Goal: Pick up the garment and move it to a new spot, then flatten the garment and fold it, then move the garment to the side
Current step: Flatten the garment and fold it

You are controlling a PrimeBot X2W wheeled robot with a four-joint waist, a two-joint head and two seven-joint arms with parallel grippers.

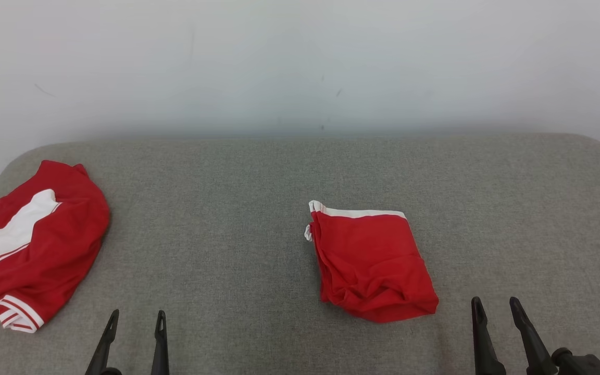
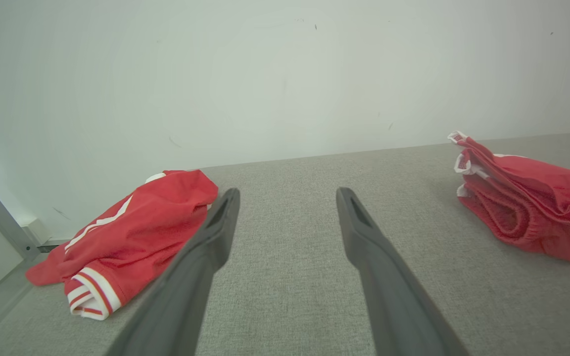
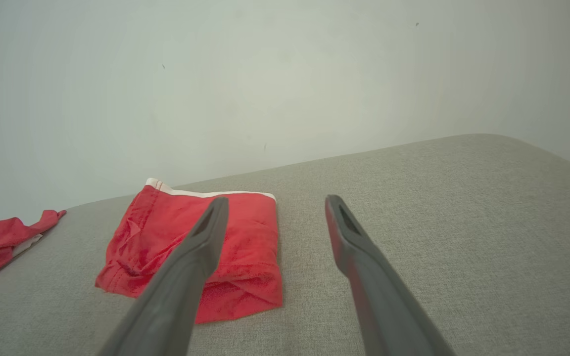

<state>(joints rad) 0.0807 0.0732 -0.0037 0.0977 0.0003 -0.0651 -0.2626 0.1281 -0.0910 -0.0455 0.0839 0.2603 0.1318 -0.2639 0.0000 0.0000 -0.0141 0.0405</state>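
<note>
Behind everything a pale wall [image 1: 300, 62] is showing a few small dark marks, and below it a grey, cloth-covered table [image 1: 227, 208] with rounded far corners is stretching across the room. At the near edge the left gripper [image 1: 138, 312] is hovering with its two dark fingers [image 1: 106, 341] standing apart, nothing sitting between them. The right gripper [image 1: 495, 300] is doing likewise, its fingers [image 1: 481, 333] spread and gripping nothing. Neither pair is touching any cloth. A folded red garment [image 1: 373, 265] with a white band along its far edge is lying flat on the table between the two pairs of fingers, nearer the right ones. It is sitting a little ahead of the right fingertips and off to their inner side, while from the left fingers it is lying well away towards the right. A crumpled red-and-white garment [image 1: 45, 245] with striped cuffs is lying heaped to the outer side of the left fingers, close to the table's left edge and slightly ahead of their tips. The two garments are lying well apart, with bare grey cloth running between them. Straight ahead of each pair of fingers, only bare table is lying up to the wall.
</note>
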